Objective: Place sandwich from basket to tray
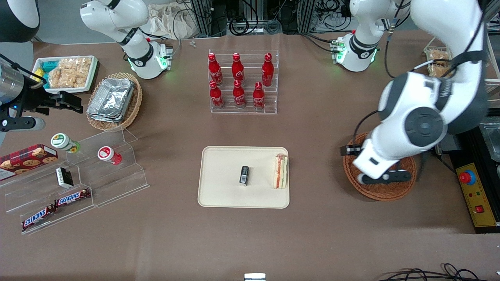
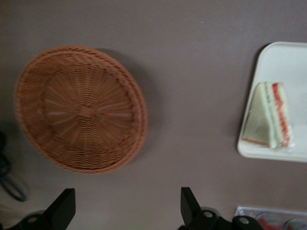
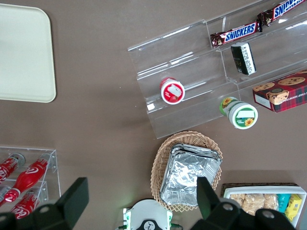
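Note:
The sandwich (image 1: 280, 171) (image 2: 268, 117), a wrapped wedge with red and green filling, lies on the cream tray (image 1: 222, 175) (image 2: 288, 62) close to the edge that faces the basket. The reddish-brown wicker basket (image 1: 384, 193) (image 2: 81, 110) sits on the table toward the working arm's end, with nothing in it. My left gripper (image 1: 349, 150) (image 2: 125, 211) hangs open and empty above the basket's rim nearest the tray, over the bare table between the two. The arm's wrist covers much of the basket in the front view.
A small black object (image 1: 244, 175) lies mid-tray. A clear rack of red bottles (image 1: 243, 82) stands farther from the front camera. An acrylic stepped shelf (image 1: 117, 171) with snacks and a tan basket of foil containers (image 1: 113, 100) lie toward the parked arm's end. A yellow control box (image 1: 474, 195) sits beside the basket.

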Controlling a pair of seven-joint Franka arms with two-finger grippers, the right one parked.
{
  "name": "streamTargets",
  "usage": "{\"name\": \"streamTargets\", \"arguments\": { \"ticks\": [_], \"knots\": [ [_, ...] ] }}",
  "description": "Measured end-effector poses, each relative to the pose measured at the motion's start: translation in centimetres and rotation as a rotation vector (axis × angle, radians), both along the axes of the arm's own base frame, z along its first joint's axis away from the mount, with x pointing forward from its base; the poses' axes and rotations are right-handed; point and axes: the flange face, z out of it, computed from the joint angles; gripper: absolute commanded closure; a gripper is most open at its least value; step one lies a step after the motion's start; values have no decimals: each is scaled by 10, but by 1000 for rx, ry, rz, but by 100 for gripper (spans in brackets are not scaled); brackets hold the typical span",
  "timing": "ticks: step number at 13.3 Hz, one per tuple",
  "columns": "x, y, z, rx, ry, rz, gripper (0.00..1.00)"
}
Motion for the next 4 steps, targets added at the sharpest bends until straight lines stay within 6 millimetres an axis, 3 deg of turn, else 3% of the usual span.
{"name": "streamTargets", "arguments": {
  "ticks": [4],
  "knots": [
    [9,92,14,-20,5,-19,1]
  ]
}}
